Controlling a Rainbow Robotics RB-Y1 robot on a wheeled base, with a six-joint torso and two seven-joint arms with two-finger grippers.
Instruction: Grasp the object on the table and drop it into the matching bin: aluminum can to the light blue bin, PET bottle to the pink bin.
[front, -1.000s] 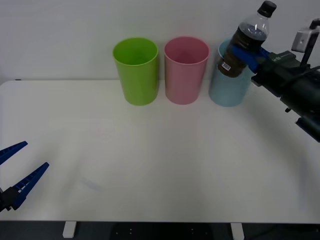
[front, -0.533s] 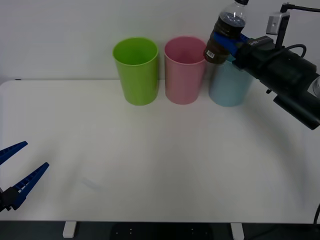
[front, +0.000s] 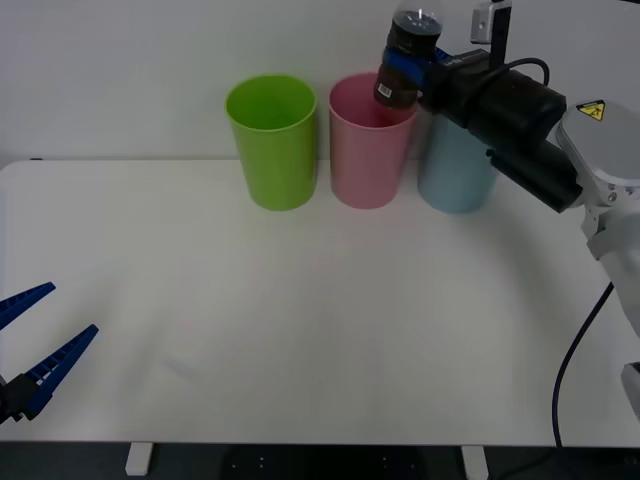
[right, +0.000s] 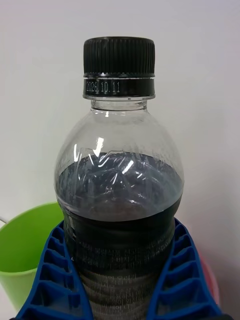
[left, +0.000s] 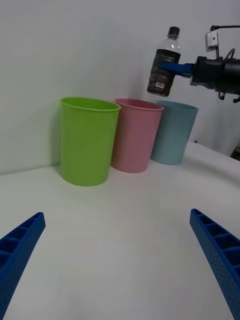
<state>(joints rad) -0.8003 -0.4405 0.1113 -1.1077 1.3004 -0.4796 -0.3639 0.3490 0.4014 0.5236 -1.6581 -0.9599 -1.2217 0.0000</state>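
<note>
The PET bottle, clear with dark brown liquid and a black cap, hangs upright in the air over the pink bin, above the side of its rim nearest the light blue bin. My right gripper is shut on the bottle's labelled lower body. In the right wrist view the blue fingers clamp the bottle from both sides. The left wrist view has the bottle well above the pink bin. My left gripper waits open well above the table's near left.
A green bin stands left of the pink one, the three bins in a row along the far edge of the white table. A white wall rises close behind them. My black right arm reaches in from the right, above the light blue bin.
My right arm has carried the bottle leftward, from in front of the light blue bin to above the pink bin's rim. The left gripper has not moved.
</note>
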